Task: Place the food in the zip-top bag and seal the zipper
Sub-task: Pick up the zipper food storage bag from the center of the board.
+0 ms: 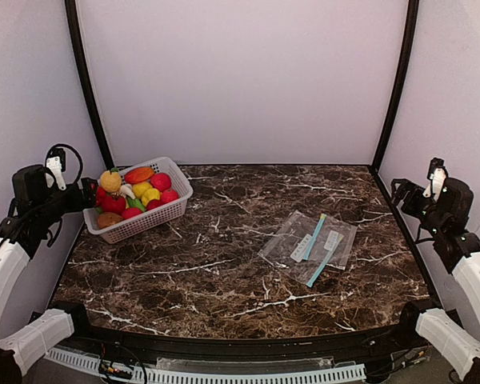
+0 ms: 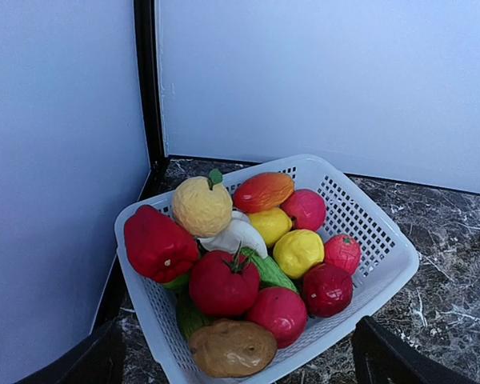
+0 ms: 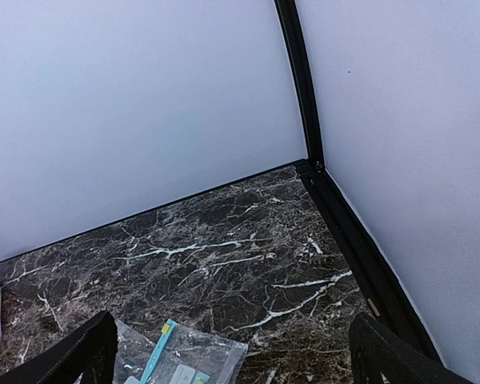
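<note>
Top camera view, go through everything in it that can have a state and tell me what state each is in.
basket: upright, full of food
food: piled in the basket, none in the bag
bag: lying flat on the table, no food inside; cannot tell if the zipper is sealed
left gripper: open, empty, aimed at the basket
right gripper: open, empty, off to the right of the bag

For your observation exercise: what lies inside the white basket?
Piled toy food: red pepper, tomato, brown potato, yellow lemon, orange mango. Whatever lies beneath them, and the basket floor, is covered.
</note>
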